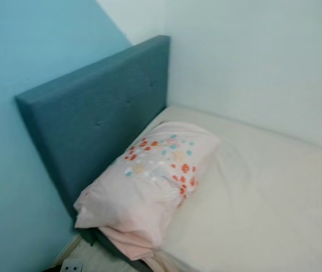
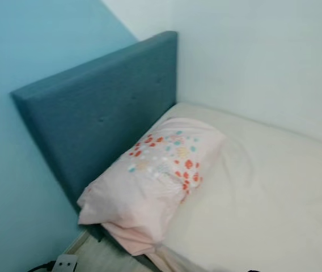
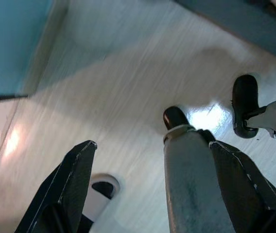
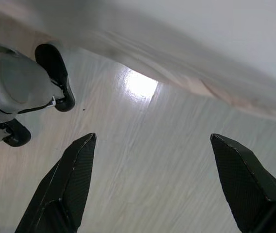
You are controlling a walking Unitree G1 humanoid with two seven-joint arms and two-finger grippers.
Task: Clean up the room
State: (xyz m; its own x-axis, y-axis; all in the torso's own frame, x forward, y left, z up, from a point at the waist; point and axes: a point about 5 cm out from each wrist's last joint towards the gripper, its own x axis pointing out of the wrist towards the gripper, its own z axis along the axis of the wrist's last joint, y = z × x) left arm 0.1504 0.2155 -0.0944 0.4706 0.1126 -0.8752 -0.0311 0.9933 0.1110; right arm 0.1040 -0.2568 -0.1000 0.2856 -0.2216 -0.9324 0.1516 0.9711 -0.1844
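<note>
A pale pink pillow [image 1: 149,181] with red and teal flower print lies on the bed [image 1: 263,204] against the blue-grey padded headboard [image 1: 98,119], its lower end hanging over the mattress corner. The cream sheet is smooth beside it. My left gripper [image 3: 152,187] hangs open over the pale wood floor, with my own silver leg and black foot showing between its fingers. My right gripper [image 4: 155,182] is open too, hanging above the floor with nothing between its fingers.
A teal wall [image 1: 13,56] runs along the left and a white wall [image 1: 251,56] behind the bed. A white part of my own arm shows above the floor by the headboard's foot. My feet [image 4: 55,68] stand on the wood floor [image 3: 109,87].
</note>
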